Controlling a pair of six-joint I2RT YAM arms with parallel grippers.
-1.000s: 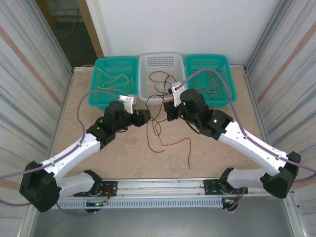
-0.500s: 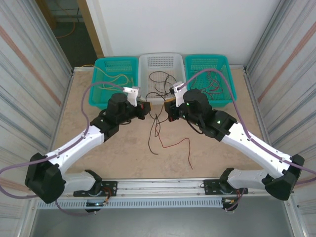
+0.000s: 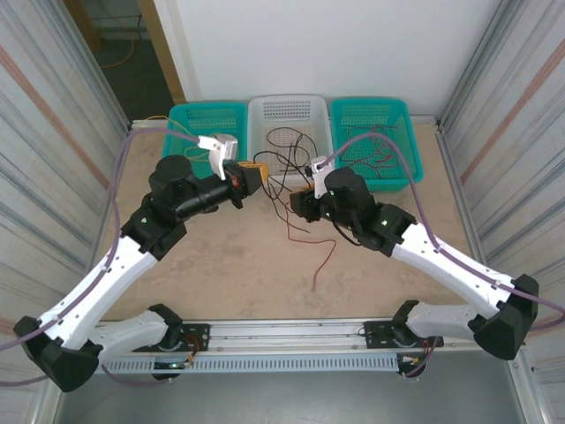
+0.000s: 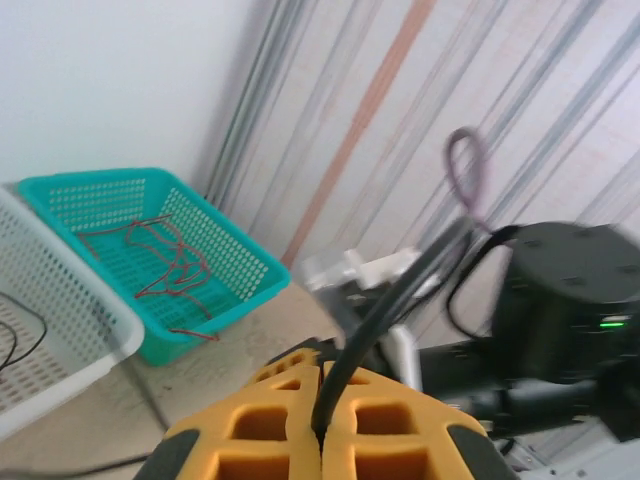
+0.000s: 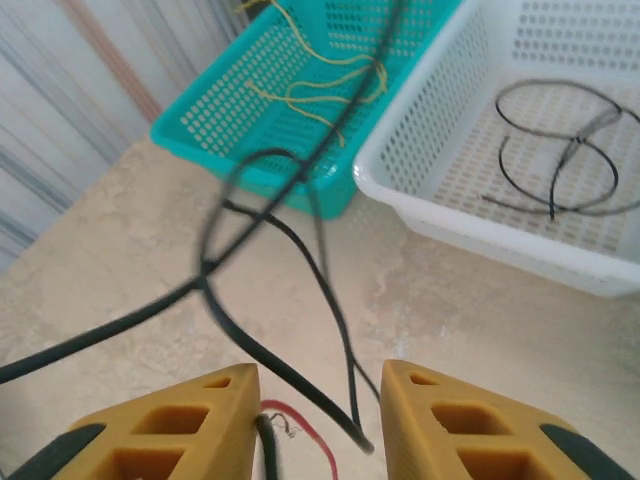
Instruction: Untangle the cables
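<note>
**While the left jaws are pinching, the right jaws are gaping**

Because the cables are all mixed up, the left arm (image 3: 124, 256) is holding one of them up high. The left jaws are clenched on a black cable (image 4: 372, 325), pinching it tight between the yellow fingers (image 4: 270, 430). That is keeping the black cable off the worktop (image 3: 238, 274), near the front of the white basket (image 3: 254, 132). Lifting it probably helps it slide free of the others.

The right jaws are standing apart, released. The black cable is running loosely through the gap, and nothing is squeezing it. A loose gap like this is likely letting the cable slip along instead of tugging back.

A red cable (image 3: 333, 252) is lying on the worktop, trailing toward the near edge. Where it is crossing the black one is too small to tell.

Three baskets are sitting at the back. Yellow cables (image 3: 207, 146) are lying in the left teal basket (image 3: 207, 106), black ones in the white basket, and red ones (image 3: 380, 150) in the right teal basket (image 3: 371, 101). So each colour seems to be getting its own home.
</note>
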